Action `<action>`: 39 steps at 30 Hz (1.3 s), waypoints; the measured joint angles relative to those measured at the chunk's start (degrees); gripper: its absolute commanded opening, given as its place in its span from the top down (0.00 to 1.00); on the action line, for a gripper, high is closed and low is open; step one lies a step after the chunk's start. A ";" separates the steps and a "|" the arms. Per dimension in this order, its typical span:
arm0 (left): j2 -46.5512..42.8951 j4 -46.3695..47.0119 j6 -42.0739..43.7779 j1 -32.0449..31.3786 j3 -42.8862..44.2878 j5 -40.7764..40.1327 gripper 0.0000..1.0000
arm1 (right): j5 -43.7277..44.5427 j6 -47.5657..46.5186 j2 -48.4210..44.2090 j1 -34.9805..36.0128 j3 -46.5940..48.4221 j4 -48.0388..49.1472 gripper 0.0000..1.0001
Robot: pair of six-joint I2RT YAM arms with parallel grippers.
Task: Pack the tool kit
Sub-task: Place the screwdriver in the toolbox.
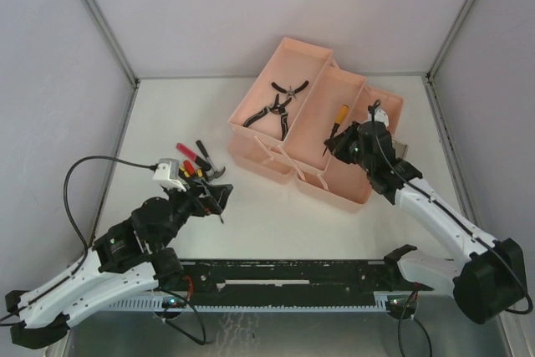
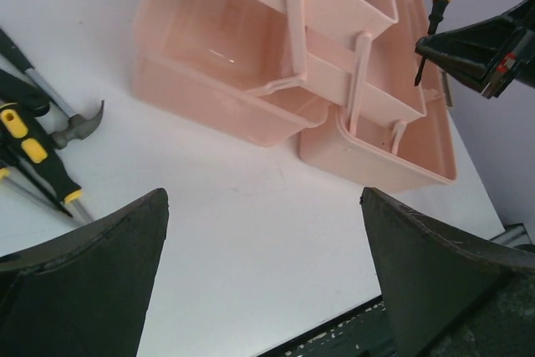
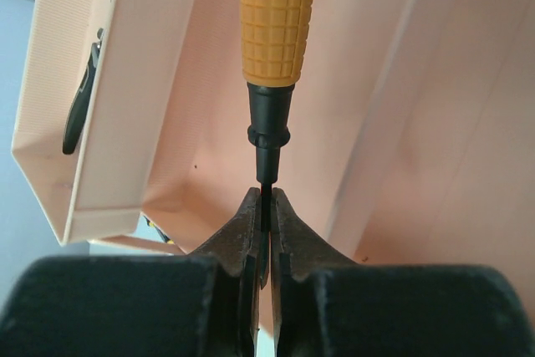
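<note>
The salmon-pink toolbox (image 1: 338,190) stands open at centre right with its trays fanned out. Black-handled pliers (image 1: 280,106) lie in the far left tray. My right gripper (image 1: 334,141) hangs over the middle tray, shut on the thin shaft of an orange-handled screwdriver (image 3: 276,22) whose handle points away from the fingers (image 3: 247,223). A small hammer (image 2: 79,127) and a yellow-black screwdriver (image 2: 38,156) lie on the table left of the toolbox (image 2: 251,114). My left gripper (image 2: 263,198) is open and holds nothing, above bare table just right of those tools.
A red-handled tool (image 1: 185,151) lies in the same pile at the left. Grey walls close the table at the back and sides. A black rail (image 1: 292,273) runs along the near edge between the arm bases.
</note>
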 measured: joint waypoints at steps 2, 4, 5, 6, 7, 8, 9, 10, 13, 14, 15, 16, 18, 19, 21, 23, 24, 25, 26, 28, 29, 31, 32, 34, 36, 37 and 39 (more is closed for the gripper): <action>-0.90 -1.68 -0.13 0.00 0.00 -1.07 0.00 | -1.14 0.15 2.58 -0.28 1.79 0.42 1.00; -1.46 -3.06 -0.33 0.00 0.00 -1.81 0.00 | -1.84 0.17 5.27 -0.15 4.04 0.22 1.00; -1.70 -3.76 -0.42 0.00 0.00 -2.12 0.00 | -2.21 0.28 6.43 -0.04 4.98 0.46 1.00; -1.88 -4.42 -0.44 0.00 0.00 -2.38 0.00 | -2.60 0.50 7.67 0.04 5.90 0.92 1.00; -2.05 -5.11 -0.44 0.00 0.00 -2.60 0.00 | -2.78 0.92 8.98 0.11 6.71 1.40 1.00; -2.16 -5.70 -0.44 0.00 0.00 -2.78 0.00 | -3.02 1.20 10.32 0.15 7.43 1.70 1.00; -2.25 -6.29 -0.44 0.00 0.02 -2.84 0.00 | -3.08 1.44 11.52 0.17 8.07 1.73 1.00; -2.29 -6.69 -0.39 0.00 0.07 -2.78 0.00 | -3.17 1.60 13.16 0.22 8.96 1.70 1.00; -2.43 -7.72 -0.24 0.00 0.57 -2.19 0.00 | -3.15 2.16 17.05 0.22 10.80 1.62 0.99; -2.43 -8.15 -0.17 0.00 0.98 -2.08 0.00 | -3.10 2.38 18.05 0.22 11.17 1.62 0.97; -2.43 -8.59 -0.15 0.00 1.49 -2.08 0.00 | -3.08 2.60 19.08 0.22 11.50 1.62 0.96; -2.43 -8.87 -0.15 0.00 1.90 -2.08 0.00 | -3.15 2.78 19.76 0.22 11.72 1.64 0.96; -2.43 -9.53 -0.17 0.00 2.73 -2.08 0.00 | -3.91 3.08 21.31 0.17 12.26 1.66 0.96; -2.43 -9.68 -0.13 0.00 2.97 -2.01 0.00 | -4.42 3.28 21.99 0.13 12.44 1.79 0.95; -2.43 -9.90 0.22 0.00 3.10 -1.46 0.00 | -5.64 3.61 23.15 0.11 12.81 1.88 0.91; -2.25 -10.01 1.05 0.00 3.10 -0.11 0.00 | -6.71 3.80 23.98 0.00 13.31 1.77 0.84; -2.01 -10.10 1.20 0.00 3.13 0.46 0.00 | -7.21 3.82 24.24 -0.07 13.66 1.57 0.80; -1.60 -10.29 1.31 0.00 3.21 0.81 0.00 | -7.54 4.02 24.46 -0.24 14.05 1.46 0.73; -1.01 -10.54 1.33 0.00 3.32 0.94 0.00 | -7.76 4.20 24.70 -0.31 14.40 1.57 0.68; 0.20 -10.95 1.22 0.00 3.48 0.98 0.00 | -8.41 4.24 25.00 -0.33 14.95 1.75 0.66; 0.81 -11.19 1.09 0.00 3.48 0.98 0.00 | -8.92 4.15 25.03 -0.35 15.08 1.88 0.66; 1.68 -11.74 0.66 0.00 3.48 0.96 0.00 | -10.01 3.98 25.03 -0.35 15.34 2.05 0.66; 2.12 -12.26 0.00 0.00 3.48 0.76 0.00 | -10.58 3.91 24.98 -0.35 15.50 2.14 0.65; 2.36 -12.92 -0.61 0.00 3.48 0.59 0.00 | -11.28 3.65 24.59 -0.35 15.58 2.27 0.65; 2.38 -13.38 -1.60 0.00 3.48 0.02 0.00 | -11.85 3.30 23.21 -0.35 15.56 2.25 0.63; 2.38 -13.57 -2.25 0.00 3.48 -0.70 0.00 | -11.85 3.13 22.08 -0.35 15.56 2.21 0.63; 2.25 -14.10 -3.80 0.00 3.48 -2.25 0.00 | -11.45 2.80 18.73 -0.35 15.21 2.12 0.60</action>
